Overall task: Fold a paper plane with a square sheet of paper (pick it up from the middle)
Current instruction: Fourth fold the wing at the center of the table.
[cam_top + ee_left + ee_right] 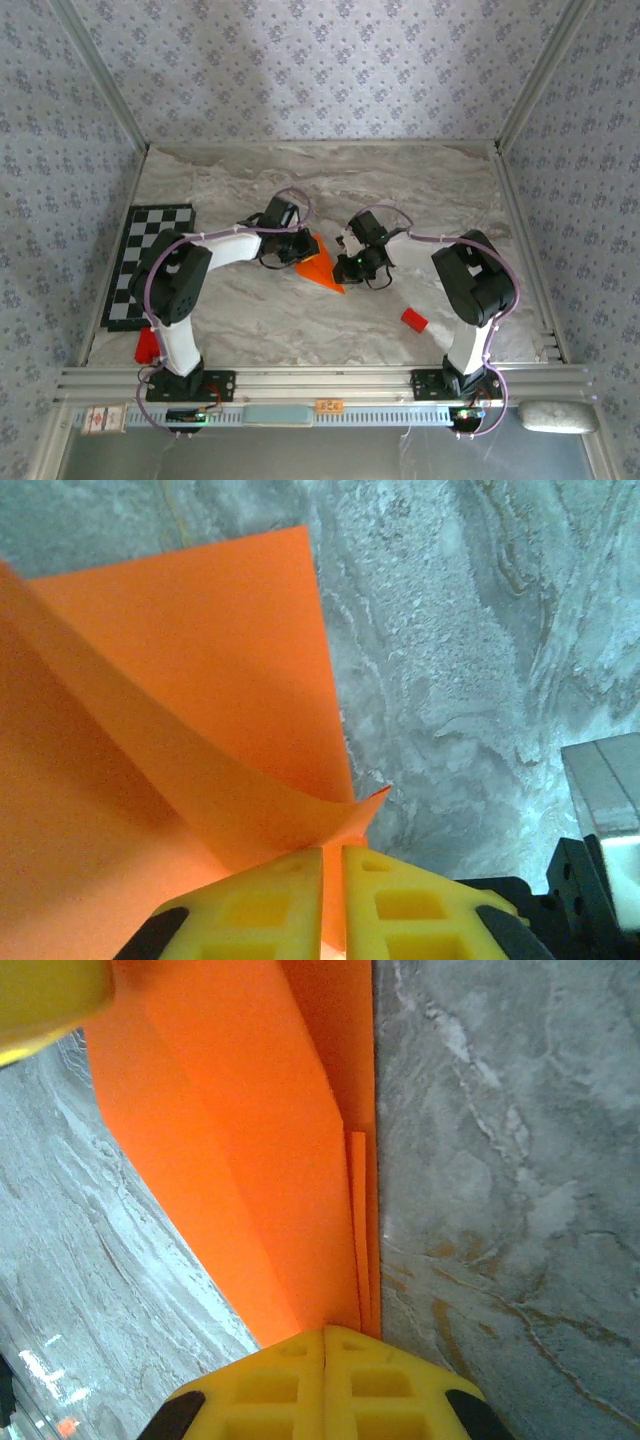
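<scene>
The square sheet of paper (320, 266) is bright orange and folded into a pointed wedge at the middle of the table. My left gripper (304, 248) is at its far left edge. In the left wrist view the yellow fingers (270, 900) are slightly open at a raised fold of the paper (200, 710), which shows in the narrow gap between them. My right gripper (344, 263) is at the right side of the sheet. Its fingers (325, 1330) are pressed together with the tips against the paper's layered edge (250, 1160). I cannot tell whether paper is pinched between them.
A checkerboard mat (150, 262) lies at the far left. A small red block (414, 319) sits on the marble table (420, 190) near the right arm's base, and another red thing (147, 345) lies by the left arm's base. Metal rails border the table.
</scene>
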### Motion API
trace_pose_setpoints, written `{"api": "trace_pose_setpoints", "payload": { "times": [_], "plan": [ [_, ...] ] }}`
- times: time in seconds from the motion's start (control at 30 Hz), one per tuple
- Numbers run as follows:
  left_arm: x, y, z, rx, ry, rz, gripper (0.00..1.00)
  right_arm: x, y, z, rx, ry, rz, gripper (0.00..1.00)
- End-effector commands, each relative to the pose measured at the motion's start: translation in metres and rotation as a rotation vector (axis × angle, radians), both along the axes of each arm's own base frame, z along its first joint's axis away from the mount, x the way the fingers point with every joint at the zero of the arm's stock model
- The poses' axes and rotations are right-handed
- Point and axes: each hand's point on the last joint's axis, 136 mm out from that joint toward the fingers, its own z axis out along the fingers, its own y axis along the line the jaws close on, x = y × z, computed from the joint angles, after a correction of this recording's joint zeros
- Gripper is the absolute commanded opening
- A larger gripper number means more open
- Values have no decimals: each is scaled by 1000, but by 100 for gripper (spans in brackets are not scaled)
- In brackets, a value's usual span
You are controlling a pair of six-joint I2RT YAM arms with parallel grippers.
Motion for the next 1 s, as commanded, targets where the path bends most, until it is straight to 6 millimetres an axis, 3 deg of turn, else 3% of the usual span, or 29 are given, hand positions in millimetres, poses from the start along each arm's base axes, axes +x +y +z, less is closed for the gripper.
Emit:
{"api": "trace_pose_setpoints", "payload": {
  "times": [0.0, 0.3, 0.6, 0.97],
  "plan": [
    [6, -7, -5, -33, -41, -44, 12, -14, -29, -32, -155, 76, -16, 3],
    [17, 2, -28, -4, -32, -27, 11, -17, -32, -34, -171, 86, -13, 3],
    [12, 28, -68, 107, 10, -1, 10, -26, -47, -39, -238, 122, -10, 3],
    [35, 66, -61, 278, -47, 2, 10, -37, -68, -51, -346, 150, -7, 3]
  ]
}}
